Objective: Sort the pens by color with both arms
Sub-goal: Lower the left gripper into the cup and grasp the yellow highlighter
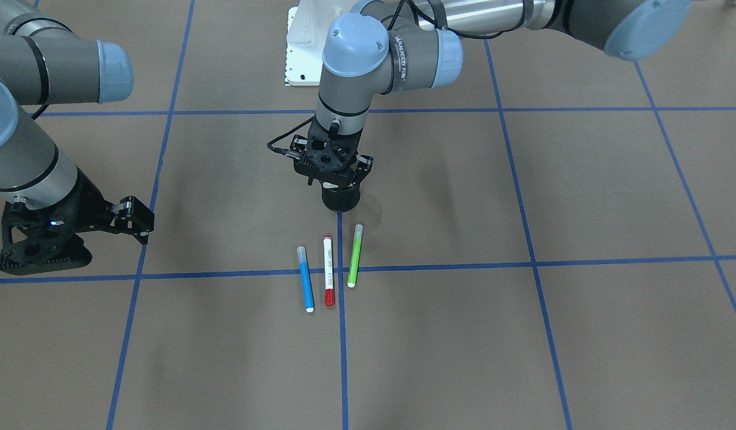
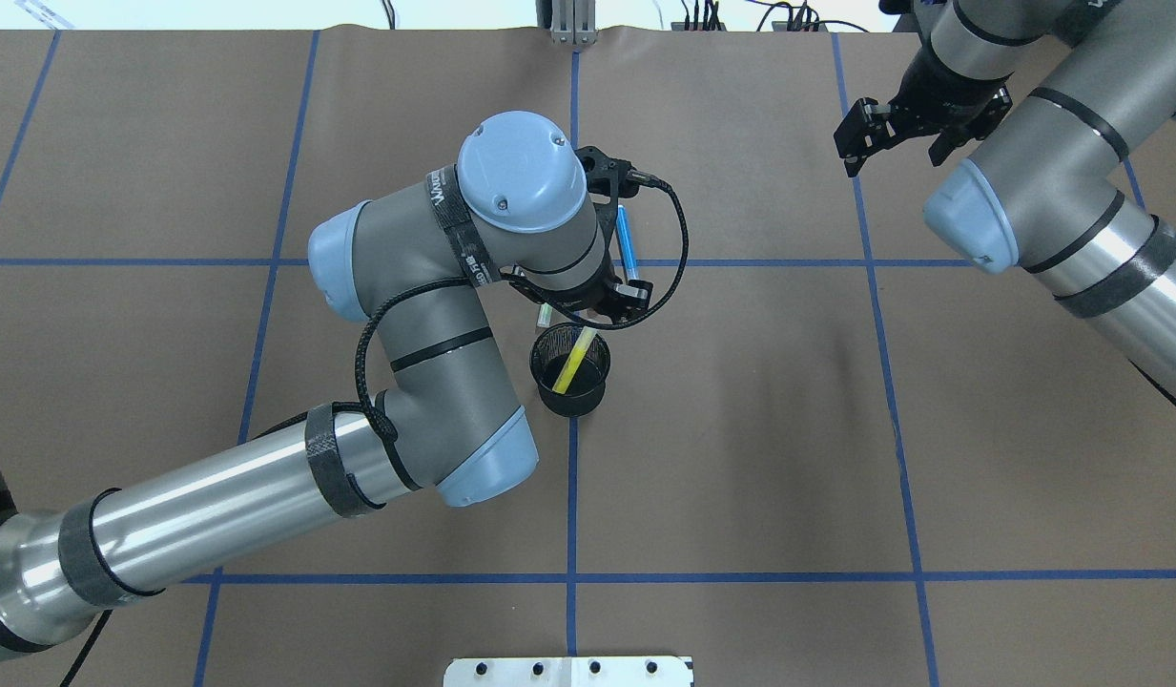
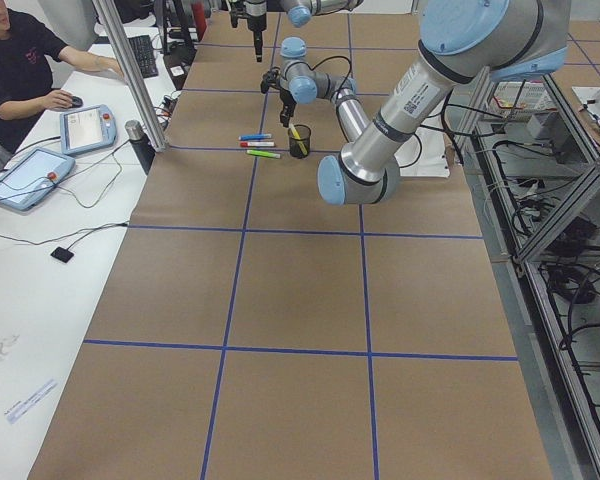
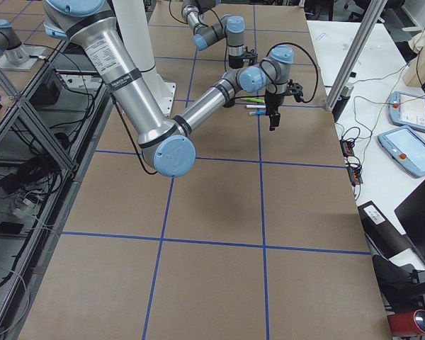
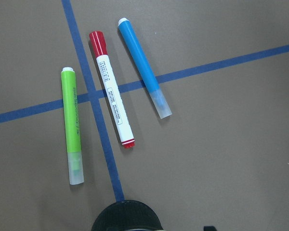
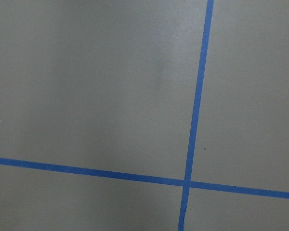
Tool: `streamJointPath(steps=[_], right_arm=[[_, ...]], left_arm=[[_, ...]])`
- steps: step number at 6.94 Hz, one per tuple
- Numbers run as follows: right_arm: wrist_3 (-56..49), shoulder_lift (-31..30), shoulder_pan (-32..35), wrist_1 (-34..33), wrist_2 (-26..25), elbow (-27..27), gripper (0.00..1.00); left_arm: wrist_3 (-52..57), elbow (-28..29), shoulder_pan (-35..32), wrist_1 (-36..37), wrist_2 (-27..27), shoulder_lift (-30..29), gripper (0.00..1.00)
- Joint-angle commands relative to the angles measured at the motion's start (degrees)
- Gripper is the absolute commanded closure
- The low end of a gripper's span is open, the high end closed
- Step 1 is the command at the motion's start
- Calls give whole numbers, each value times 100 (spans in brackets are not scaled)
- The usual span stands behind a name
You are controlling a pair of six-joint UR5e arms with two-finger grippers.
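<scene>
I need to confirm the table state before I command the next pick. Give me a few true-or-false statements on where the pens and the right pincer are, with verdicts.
1. The yellow pen leans inside the black mesh cup. True.
2. The green pen is in the cup as well. False: it lies flat on the table, beside the red-capped pen.
3. The red-capped pen lies between the green pen and the blue pen. True.
4. The right pincer grips the blue pen. False: the right pincer is open and empty, well away from the pens.
</scene>
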Motion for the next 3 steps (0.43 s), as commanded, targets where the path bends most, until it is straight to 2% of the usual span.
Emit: streamJointPath(steps=[1,3], right_arm=[[17,-24,-3,290,2,-172,1],[35,-24,-3,363,2,-235,1]], left_arm=[[15,47,1,17,155,-3,39],[24,38,1,52,164,-3,39]])
